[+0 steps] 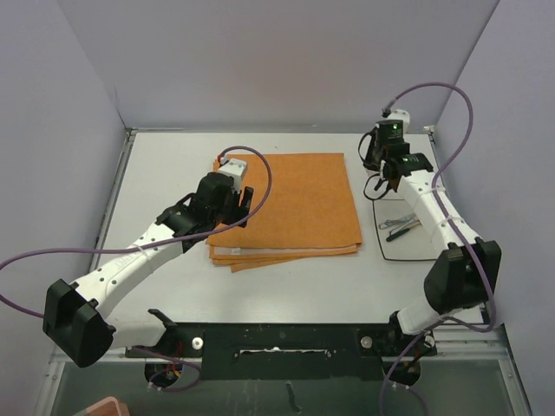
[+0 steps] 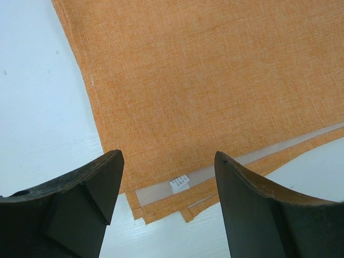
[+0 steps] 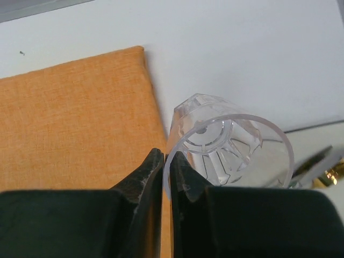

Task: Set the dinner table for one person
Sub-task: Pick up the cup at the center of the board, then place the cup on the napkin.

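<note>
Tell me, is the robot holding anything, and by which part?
The right gripper holds the clear glass by its rim, jaws pinching the wall. The left gripper is open above the orange cloth, holding nothing.

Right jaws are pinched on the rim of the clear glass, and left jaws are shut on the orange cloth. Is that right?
Not quite. The left jaws stand wide open above the orange cloth, gripping nothing; the left wrist view shows the gap between them. The rest holds: the right jaws are pinched on the rim of the clear glass.
</note>
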